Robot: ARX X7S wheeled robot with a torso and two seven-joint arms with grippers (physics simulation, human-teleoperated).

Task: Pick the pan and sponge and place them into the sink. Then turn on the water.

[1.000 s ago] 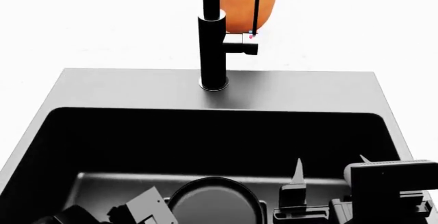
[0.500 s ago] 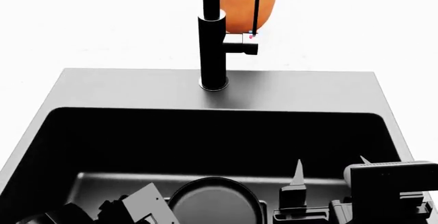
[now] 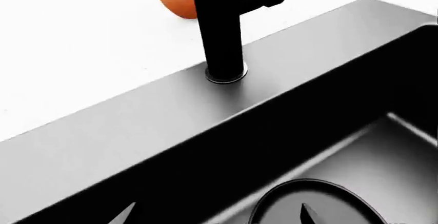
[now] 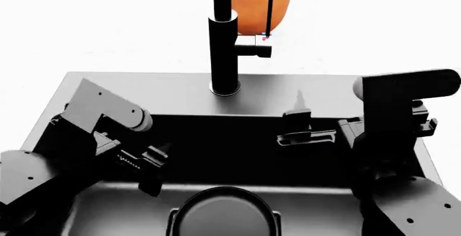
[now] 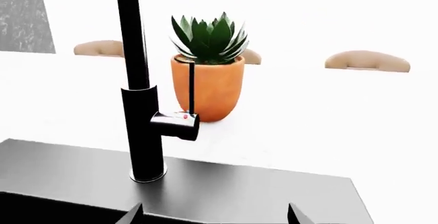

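Black pan (image 4: 224, 214) lies flat on sink (image 4: 144, 90) floor, at 6 o'clock in head view, handle not visible. Sponge not seen. Faucet (image 4: 223, 47) upright on rear rim at 12, lever (image 5: 191, 88) vertical, no stream visible. Orange pot (image 5: 208, 88) w/ plant just behind faucet. L gripper (image 4: 148, 163) at 8, above basin, empty, jaws apart. R gripper (image 4: 303, 125) at 3, near rear rim, fingers parted, empty; tips bracket open space in R wrist view.
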